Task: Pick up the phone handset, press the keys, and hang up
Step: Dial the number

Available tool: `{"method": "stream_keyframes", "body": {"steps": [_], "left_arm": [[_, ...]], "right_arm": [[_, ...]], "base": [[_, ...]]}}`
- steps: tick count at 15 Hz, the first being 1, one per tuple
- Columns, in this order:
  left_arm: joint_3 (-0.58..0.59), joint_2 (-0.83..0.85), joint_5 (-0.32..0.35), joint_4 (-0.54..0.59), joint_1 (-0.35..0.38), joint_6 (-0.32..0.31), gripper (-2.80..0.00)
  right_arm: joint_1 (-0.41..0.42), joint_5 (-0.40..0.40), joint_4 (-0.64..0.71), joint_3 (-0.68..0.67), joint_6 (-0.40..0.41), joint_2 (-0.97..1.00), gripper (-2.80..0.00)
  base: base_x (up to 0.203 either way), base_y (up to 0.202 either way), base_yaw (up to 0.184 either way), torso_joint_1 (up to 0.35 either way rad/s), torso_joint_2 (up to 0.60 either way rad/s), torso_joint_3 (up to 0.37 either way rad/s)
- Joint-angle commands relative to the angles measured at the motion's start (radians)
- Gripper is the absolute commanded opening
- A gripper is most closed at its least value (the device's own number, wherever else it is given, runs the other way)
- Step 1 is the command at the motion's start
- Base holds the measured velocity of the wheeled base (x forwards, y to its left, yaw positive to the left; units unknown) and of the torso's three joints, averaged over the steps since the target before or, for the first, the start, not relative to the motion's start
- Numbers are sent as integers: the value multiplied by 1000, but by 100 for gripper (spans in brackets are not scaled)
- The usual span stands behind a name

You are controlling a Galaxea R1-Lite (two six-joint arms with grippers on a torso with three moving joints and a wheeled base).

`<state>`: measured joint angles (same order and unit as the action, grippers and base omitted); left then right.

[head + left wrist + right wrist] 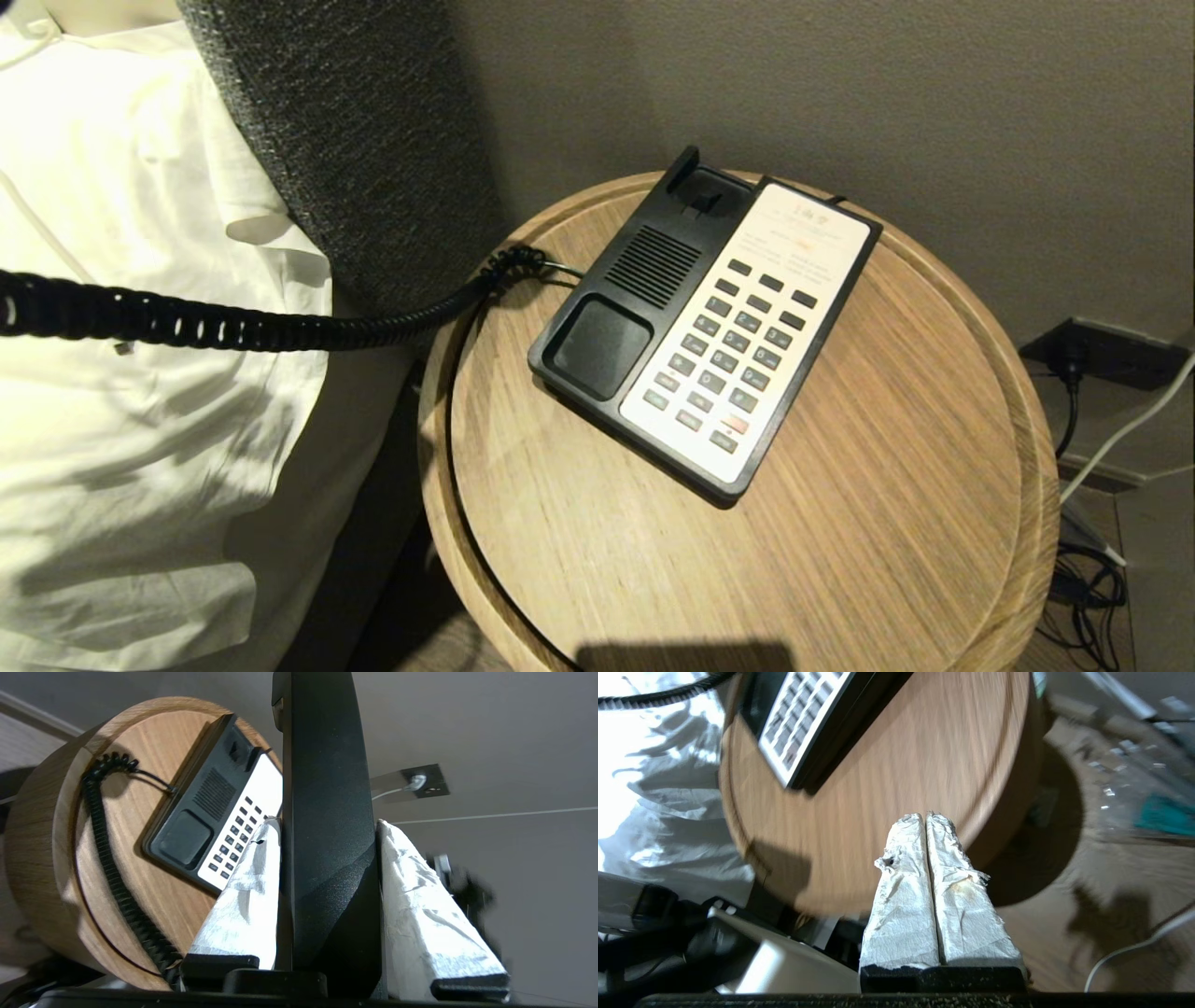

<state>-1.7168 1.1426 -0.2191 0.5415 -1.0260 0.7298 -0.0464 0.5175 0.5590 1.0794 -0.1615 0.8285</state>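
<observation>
The phone handset (pixel 322 742), long and black, stands between the white-wrapped fingers of my left gripper (pixel 327 822), which is shut on it off the table's left side. Neither shows in the head view. Its black coiled cord (pixel 233 327) runs from that view's left edge to the phone base (pixel 709 327). The base lies on the round wooden table (pixel 887 485), its cradle empty and its keys (pixel 738 345) uncovered. My right gripper (pixel 926 815) is shut on nothing and hangs over the table's near edge, short of the phone base (pixel 808 709).
White bed linen (pixel 121 373) and a grey padded headboard (pixel 355 140) lie left of the table. A wall stands close behind. A wall socket (pixel 1102 350) with plugged cables sits at the right, and more cables (pixel 1083 588) lie on the floor.
</observation>
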Motion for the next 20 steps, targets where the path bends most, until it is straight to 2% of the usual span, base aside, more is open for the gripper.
{"method": "stream_keyframes", "body": {"steps": [1, 4, 6, 8, 10, 20], "left_arm": [[9, 5, -2, 6, 1, 3, -280], [23, -3, -3, 3, 6, 3, -280], [38, -12, -4, 3, 6, 3, -280], [42, -15, -5, 2, 6, 1, -280], [43, -21, -4, 3, 6, 2, -280], [60, -41, -5, 3, 7, 2, -280]], "right_arm": [[-195, -76, -2, 108, -5, 298, -280], [-505, -223, -13, 264, -55, 481, -280], [-639, -361, -13, 375, -94, 563, -280], [-723, -440, -14, 418, -131, 612, -280], [-734, -491, -23, 416, -140, 632, -280], [-737, -554, -25, 427, -141, 673, -280]], "base": [[0, 0, 0, 0, 0, 0], [0, 0, 0, 0, 0, 0], [0, 0, 0, 0, 0, 0], [0, 0, 0, 0, 0, 0], [0, 0, 0, 0, 0, 0], [0, 0, 0, 0, 0, 0]]}}
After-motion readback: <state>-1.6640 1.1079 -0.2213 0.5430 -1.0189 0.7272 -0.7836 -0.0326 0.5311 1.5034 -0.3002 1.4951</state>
